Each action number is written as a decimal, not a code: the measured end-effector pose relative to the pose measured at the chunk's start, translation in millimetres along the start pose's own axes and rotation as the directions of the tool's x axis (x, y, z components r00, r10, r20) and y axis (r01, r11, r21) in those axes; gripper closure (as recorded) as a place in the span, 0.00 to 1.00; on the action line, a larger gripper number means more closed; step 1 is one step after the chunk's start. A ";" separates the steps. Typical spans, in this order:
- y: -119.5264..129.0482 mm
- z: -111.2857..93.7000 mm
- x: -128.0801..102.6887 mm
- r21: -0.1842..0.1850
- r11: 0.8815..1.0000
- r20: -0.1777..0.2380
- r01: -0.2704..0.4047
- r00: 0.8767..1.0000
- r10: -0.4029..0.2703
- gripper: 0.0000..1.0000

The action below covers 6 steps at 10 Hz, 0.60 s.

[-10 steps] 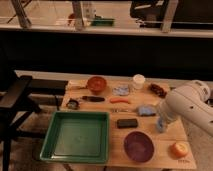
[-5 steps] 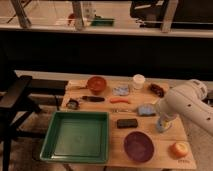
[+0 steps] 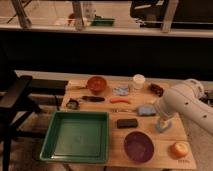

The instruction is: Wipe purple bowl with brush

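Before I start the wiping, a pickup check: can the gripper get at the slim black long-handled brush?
Probably yes. The gripper hangs over the right side of the wooden table; the brush lies uncovered toward the left. The orange carrot-shaped thing and flat black block lie between, low enough to pass over.

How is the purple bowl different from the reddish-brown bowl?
The purple bowl is bigger and looks shallower than the red-brown bowl. The purple bowl sits at the table's near edge, the red-brown bowl at the far edge. Both are round and upright. The gripper hangs just behind the purple bowl.
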 end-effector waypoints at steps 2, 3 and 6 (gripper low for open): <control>-10.9 2.7 -3.2 0.011 1.000 0.000 -0.010 1.000 0.010 0.20; -17.3 4.7 -4.9 0.015 1.000 0.003 -0.010 1.000 0.010 0.20; -40.5 18.2 -9.0 0.027 0.999 0.028 -0.018 0.999 0.017 0.20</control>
